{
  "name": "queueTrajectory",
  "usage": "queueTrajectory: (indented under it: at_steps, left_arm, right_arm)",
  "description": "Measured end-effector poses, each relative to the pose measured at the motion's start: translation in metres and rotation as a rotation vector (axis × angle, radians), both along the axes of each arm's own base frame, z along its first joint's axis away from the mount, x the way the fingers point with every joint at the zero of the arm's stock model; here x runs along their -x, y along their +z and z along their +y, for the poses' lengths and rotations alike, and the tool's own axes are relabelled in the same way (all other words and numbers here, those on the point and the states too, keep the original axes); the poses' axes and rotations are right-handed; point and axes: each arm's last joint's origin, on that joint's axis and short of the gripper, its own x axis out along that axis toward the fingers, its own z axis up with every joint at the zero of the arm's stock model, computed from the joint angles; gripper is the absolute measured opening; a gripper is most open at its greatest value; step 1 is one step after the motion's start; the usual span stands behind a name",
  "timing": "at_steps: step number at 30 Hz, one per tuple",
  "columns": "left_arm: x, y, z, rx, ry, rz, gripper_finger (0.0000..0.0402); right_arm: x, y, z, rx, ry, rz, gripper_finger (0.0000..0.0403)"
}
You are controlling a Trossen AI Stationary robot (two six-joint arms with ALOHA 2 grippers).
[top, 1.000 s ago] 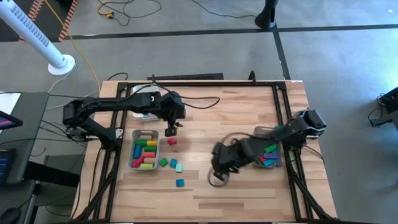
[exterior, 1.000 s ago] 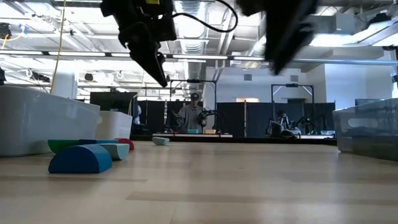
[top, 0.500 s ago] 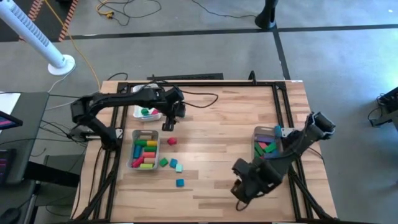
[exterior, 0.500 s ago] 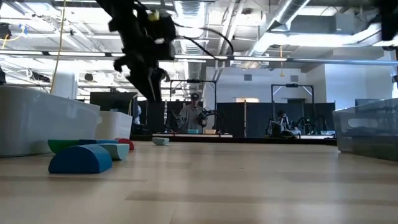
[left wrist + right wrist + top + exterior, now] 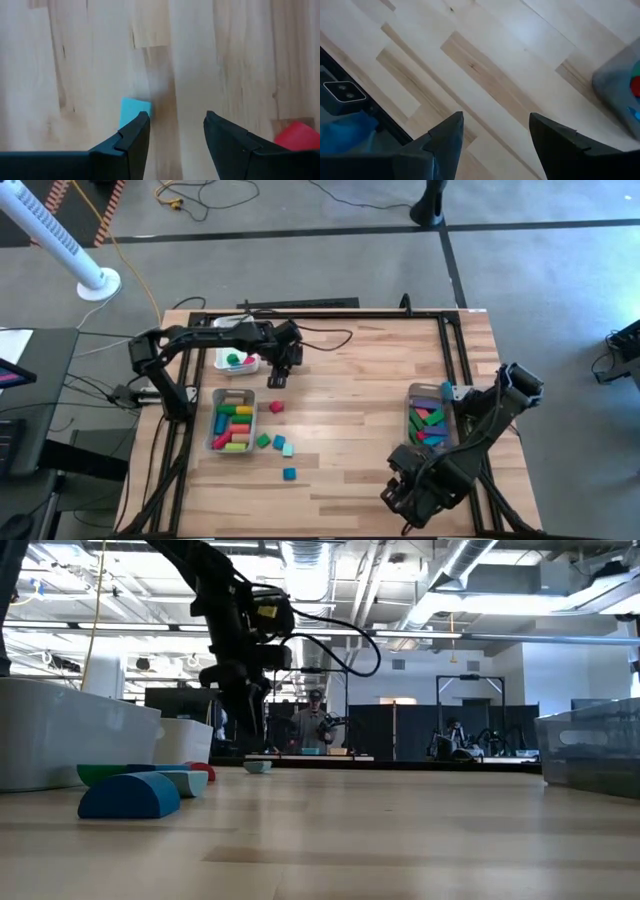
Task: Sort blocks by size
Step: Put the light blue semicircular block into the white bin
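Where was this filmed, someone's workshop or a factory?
Most likely a robotics lab in a big open industrial hall. The low view shows exposed ceiling ducts and other robot stations behind black partitions, with a person standing at one. The wooden table sits on bare concrete floor.

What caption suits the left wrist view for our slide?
Open left gripper hovers empty above the wooden table, a light blue block and a red block beside it.

The right gripper (image 5: 408,498) swings off to the table's (image 5: 350,410) near edge — the left gripper (image 5: 276,381) lowers toward the light blue block.
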Motion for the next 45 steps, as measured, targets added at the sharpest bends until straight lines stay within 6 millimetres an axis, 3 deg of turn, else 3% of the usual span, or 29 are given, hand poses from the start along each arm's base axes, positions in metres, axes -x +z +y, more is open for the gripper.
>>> queueTrajectory:
  at_steps: [10,15,20,25,30,45]
  left_arm:
    - [0.007,-0.006,0.021,0.09,0.052,-0.009,0.0178]
    - [0.0,-0.018,0.028,0.11,0.057,0.048,0.0178]
    - [-0.008,-0.013,0.036,0.092,0.044,0.034,0.0178]
    - [-0.017,-0.022,0.045,0.13,0.037,0.099,0.0178]
    - [-0.027,-0.036,0.048,0.132,0.015,0.192,0.0178]
    - [-0.033,-0.037,0.049,0.098,-0.024,0.2,0.0178]
  right_arm:
    - [-0.001,0.0,0.0,-0.007,-0.011,-0.007,0.0255]
    - [-0.004,0.0,-0.002,-0.01,-0.024,-0.015,0.0255]
    - [-0.006,0.0,-0.001,-0.027,-0.024,-0.032,0.0255]
    - [-0.007,0.001,0.001,-0.04,-0.024,-0.044,0.0255]
    - [-0.007,0.001,0.001,-0.043,-0.023,-0.046,0.0255]
    - [-0.007,0.001,0.002,-0.047,-0.019,-0.05,0.0255]
